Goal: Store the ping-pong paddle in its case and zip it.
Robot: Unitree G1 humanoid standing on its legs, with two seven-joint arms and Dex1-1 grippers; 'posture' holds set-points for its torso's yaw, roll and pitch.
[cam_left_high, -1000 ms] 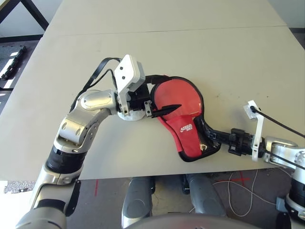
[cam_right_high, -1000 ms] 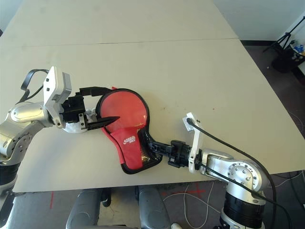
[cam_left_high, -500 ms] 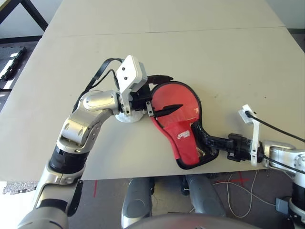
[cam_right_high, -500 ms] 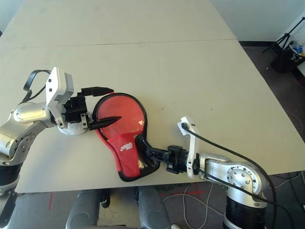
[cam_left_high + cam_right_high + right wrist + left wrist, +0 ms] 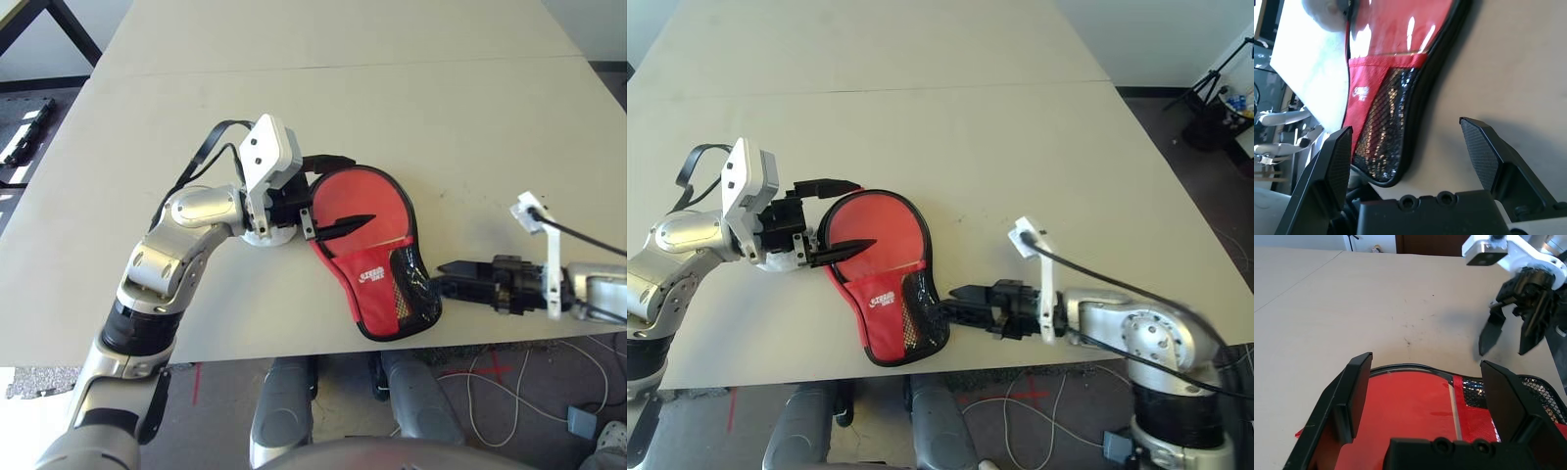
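Left wrist view, right end effector (image 5: 1506,335) spread, case (image 5: 1410,401)

Illumination is bright and even, with soft shadows beneath the arms. Glare streaks mark the case (image 5: 1396,29) in the right wrist view. The right forearm shows slight motion blur.

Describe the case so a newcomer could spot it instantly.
On the beige table, look near the front edge, between the two grippers. The case lies flat there: a paddle-shaped red pouch with black edging. Its black mesh pocket and white logo mark it out.
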